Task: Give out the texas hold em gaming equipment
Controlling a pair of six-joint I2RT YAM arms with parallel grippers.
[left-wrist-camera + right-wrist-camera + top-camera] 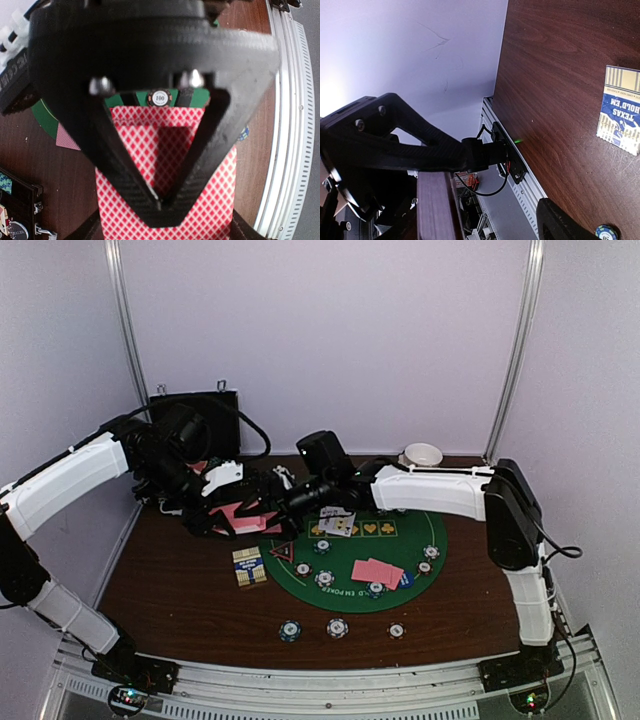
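Held a bunch of pink cards (pixel 165 150) in the left claw (pixel 159 205), with the tips held well apart by them. Had them up over the back left of the brown table (pixel 180 590), just off the left edge of the green mat (pixel 400 545). Looked past the claw from the left wrist and saw a chip marked 100 (pixel 159 98) on the mat.

Reached in with the right claw (pixel 285 498) from the other side, close to the same cards. Had its two fingers (pixel 395 135) spread wide apart. Saw a dark red slab (pixel 435 205) in the gap, too blurry to name. Could not tell if the fingers touched it.

Found two more cards (pixel 375 570) lying pink side up near the middle of the mat, with a blue button (pixel 405 580) just beside them. Found some face-up cards (pixel 337 523) near the back edge of the mat. Spotted a red and black triangle (pixel 282 551) at the mat's left edge. Spotted round chips (pixel 325 579) dotted over the mat. Counted three chips in a row (pixel 337 627) on the bare wood near the front.

Saw a card box (pixel 249 565) lying left of the mat, near the triangle. Saw a black case (pixel 195 415) standing at the back wall and a white bowl (pixel 422 454) at the back right.
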